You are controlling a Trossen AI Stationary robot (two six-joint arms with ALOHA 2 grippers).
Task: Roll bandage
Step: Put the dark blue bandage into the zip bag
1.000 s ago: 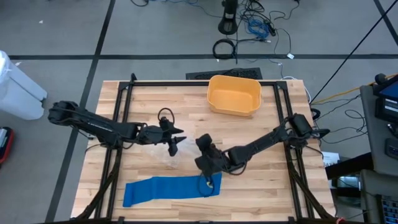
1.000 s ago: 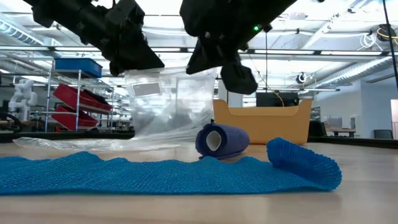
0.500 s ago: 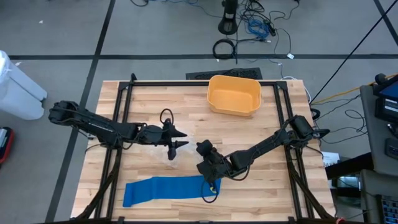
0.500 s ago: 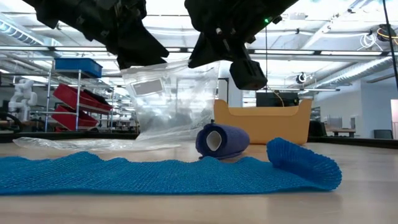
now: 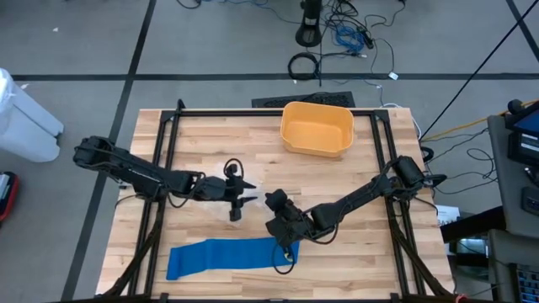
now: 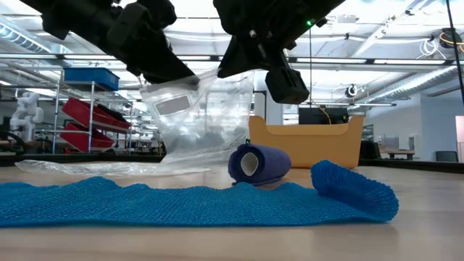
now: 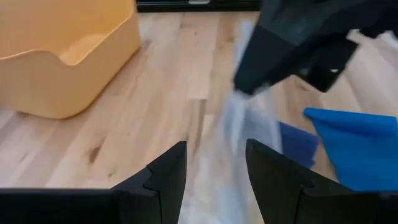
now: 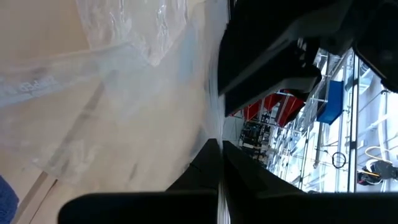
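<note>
Since a second ago our right pincer (image 5: pixel 271 202) has barely moved. It is clenched on an edge of the clear plastic bag (image 6: pixel 196 119). Our left pincer (image 5: pixel 239 199) hangs spread just beside it, over the same bag. The bandage's rolled end (image 6: pixel 259 164) lies below both.

Note the two matte black jointed arms, left arm (image 5: pixel 135 172) at the frame's left and right arm (image 5: pixel 362 195) at the right. A thin black cable loops above the left wrist; a green indicator light glows at the low view's top centre.
</note>
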